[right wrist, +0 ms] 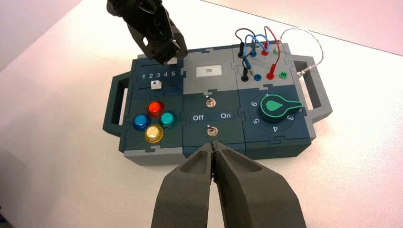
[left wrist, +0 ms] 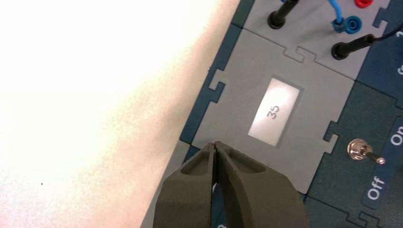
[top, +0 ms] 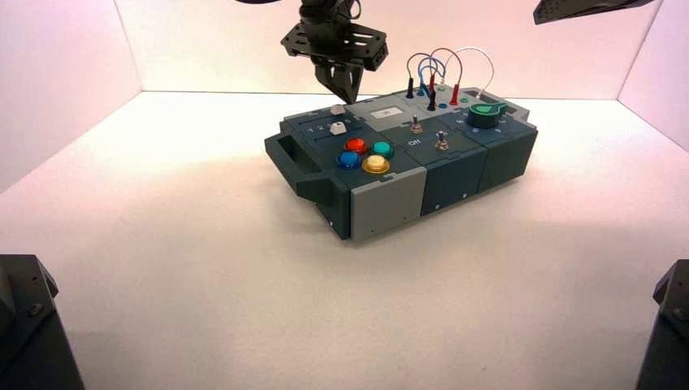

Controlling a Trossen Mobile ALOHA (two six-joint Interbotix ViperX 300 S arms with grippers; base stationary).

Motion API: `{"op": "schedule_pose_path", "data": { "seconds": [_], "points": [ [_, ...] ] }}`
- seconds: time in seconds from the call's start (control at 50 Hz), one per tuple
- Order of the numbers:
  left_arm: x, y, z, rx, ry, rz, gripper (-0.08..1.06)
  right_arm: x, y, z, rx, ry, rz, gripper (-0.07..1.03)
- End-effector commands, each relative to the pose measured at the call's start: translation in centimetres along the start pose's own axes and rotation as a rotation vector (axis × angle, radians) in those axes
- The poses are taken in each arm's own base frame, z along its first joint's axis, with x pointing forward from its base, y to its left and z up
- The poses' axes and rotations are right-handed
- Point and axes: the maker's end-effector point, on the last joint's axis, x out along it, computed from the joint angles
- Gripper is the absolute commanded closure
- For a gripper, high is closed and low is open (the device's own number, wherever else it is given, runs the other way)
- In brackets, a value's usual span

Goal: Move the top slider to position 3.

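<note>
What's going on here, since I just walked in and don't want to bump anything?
The robot's left gripper, closed, is at the top slider on the box's dark panel. That slider sits at 5, not yet at position 3. The right gripper waits closed in front of the box.

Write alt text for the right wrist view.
The left gripper is at the top slider, near 5 on a box with coloured buttons, switches, wires and a green knob; the right gripper shows shut in front.
</note>
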Motion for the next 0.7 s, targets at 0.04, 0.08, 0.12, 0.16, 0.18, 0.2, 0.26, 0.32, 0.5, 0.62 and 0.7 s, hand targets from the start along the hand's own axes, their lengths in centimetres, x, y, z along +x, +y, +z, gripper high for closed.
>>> {"op": "schedule_pose_path", "data": {
  "seconds": [0.04, 0.08, 0.12, 0.16, 0.18, 0.2, 0.26, 0.32, 0.5, 0.62, 0.7],
  "points": [
    [-1.1, 0.5, 1.4, 0.004, -0.038, 0.006, 1.01, -0.3, 0.2, 1.0, -0.005, -0.024, 0.005, 0.98],
    [-1.0, 0.4, 1.3, 0.004, -0.035, 0.006, 1.01, -0.3, 0.2, 1.1, -0.004, -0.026, 0.004, 0.98],
    [-1.0, 0.4, 1.3, 0.004, -0.034, 0.006, 1.01, -0.3, 0.2, 1.0, -0.004, -0.024, 0.004, 0.98],
    [-1.0, 0.4, 1.2, 0.004, -0.032, 0.005, 1.01, -0.3, 0.2, 1.0, -0.005, -0.024, 0.005, 0.98],
    [-1.0, 0.4, 1.1, 0.004, -0.029, 0.005, 1.01, -0.3, 0.2, 1.0, -0.004, -0.024, 0.004, 0.98],
    [-1.0, 0.5, 1.1, 0.003, -0.028, 0.006, 1.01, -0.3, 0.2, 1.0, -0.004, -0.024, 0.004, 0.98],
    [-1.0, 0.4, 0.9, 0.005, -0.023, 0.005, 1.01, -0.3, 0.2, 1.0, -0.004, -0.024, 0.004, 0.98],
    [-1.0, 0.4, 0.8, 0.007, -0.02, 0.004, 1.01, -0.3, 0.2, 1.0, -0.004, -0.024, 0.004, 0.98],
    [-1.0, 0.4, 0.5, 0.008, -0.012, 0.004, 1.01, -0.3, 0.2, 1.0, -0.004, -0.024, 0.004, 0.98],
    [-0.9, 0.4, 0.2, 0.008, -0.006, 0.004, 1.01, -0.3, 0.1, 1.0, -0.003, -0.024, 0.002, 0.98],
    [-1.1, 0.4, 0.1, 0.008, -0.005, 0.003, 1.01, -0.3, 0.1, 1.0, -0.004, -0.024, 0.002, 0.98]
  ]
}}
